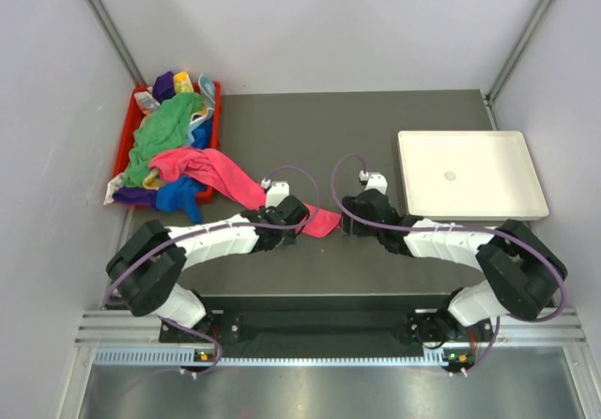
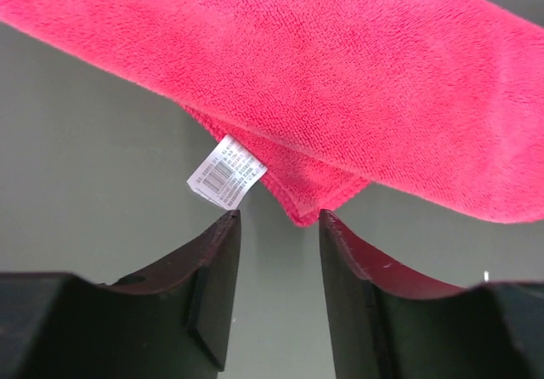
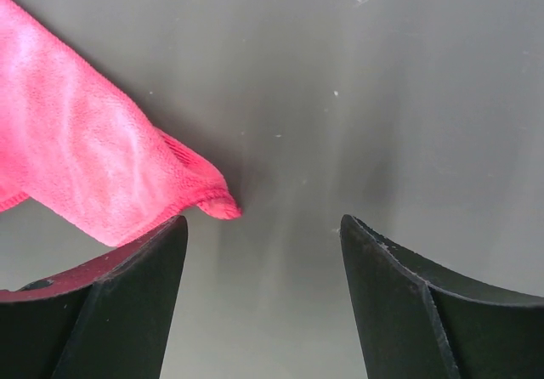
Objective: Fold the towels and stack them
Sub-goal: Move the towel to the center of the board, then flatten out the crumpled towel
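A bright pink towel [image 1: 211, 167] trails from the red bin [image 1: 217, 92] across the dark table, and its far corner [image 1: 324, 221] lies between the two arms. In the left wrist view the towel [image 2: 323, 73] fills the top, with a white tag [image 2: 225, 172]. Its corner hangs just ahead of my left gripper [image 2: 279, 217], which is open and empty. My right gripper [image 3: 263, 222] is open too, and the towel's corner [image 3: 217, 205] lies by its left fingertip. More towels [image 1: 164, 128], green, purple, blue and yellow, are heaped in the bin.
A white flat tray [image 1: 488, 156] sits at the right of the table. The red bin stands against the left wall. Both wrists [image 1: 302, 224] [image 1: 347, 214] meet near the table's middle, close to the front edge.
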Robot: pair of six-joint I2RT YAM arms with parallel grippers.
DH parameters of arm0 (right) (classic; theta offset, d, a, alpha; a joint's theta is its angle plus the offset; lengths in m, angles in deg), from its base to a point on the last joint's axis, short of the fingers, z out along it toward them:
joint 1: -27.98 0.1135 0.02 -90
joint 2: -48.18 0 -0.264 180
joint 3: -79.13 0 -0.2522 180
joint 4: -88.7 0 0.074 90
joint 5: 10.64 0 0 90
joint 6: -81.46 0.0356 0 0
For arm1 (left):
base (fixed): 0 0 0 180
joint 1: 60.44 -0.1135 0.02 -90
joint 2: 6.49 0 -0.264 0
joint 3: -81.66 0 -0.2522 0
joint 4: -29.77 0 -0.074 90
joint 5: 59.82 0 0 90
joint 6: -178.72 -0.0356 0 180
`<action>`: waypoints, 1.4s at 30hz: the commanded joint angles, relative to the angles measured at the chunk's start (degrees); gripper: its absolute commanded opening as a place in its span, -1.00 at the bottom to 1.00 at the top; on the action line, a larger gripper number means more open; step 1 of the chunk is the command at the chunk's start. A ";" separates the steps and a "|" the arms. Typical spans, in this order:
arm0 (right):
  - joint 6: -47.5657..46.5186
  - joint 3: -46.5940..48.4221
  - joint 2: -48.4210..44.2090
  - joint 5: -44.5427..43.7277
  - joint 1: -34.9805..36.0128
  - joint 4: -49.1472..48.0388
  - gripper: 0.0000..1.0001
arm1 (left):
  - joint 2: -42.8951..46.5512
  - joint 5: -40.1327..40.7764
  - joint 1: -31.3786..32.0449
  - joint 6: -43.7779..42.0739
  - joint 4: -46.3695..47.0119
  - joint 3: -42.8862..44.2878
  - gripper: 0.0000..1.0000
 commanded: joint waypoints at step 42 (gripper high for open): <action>3.00 2.87 -4.09 -6.30 3.12 0.79 -1.00 | 10.37 0.19 1.14 -7.24 -9.56 10.17 -1.00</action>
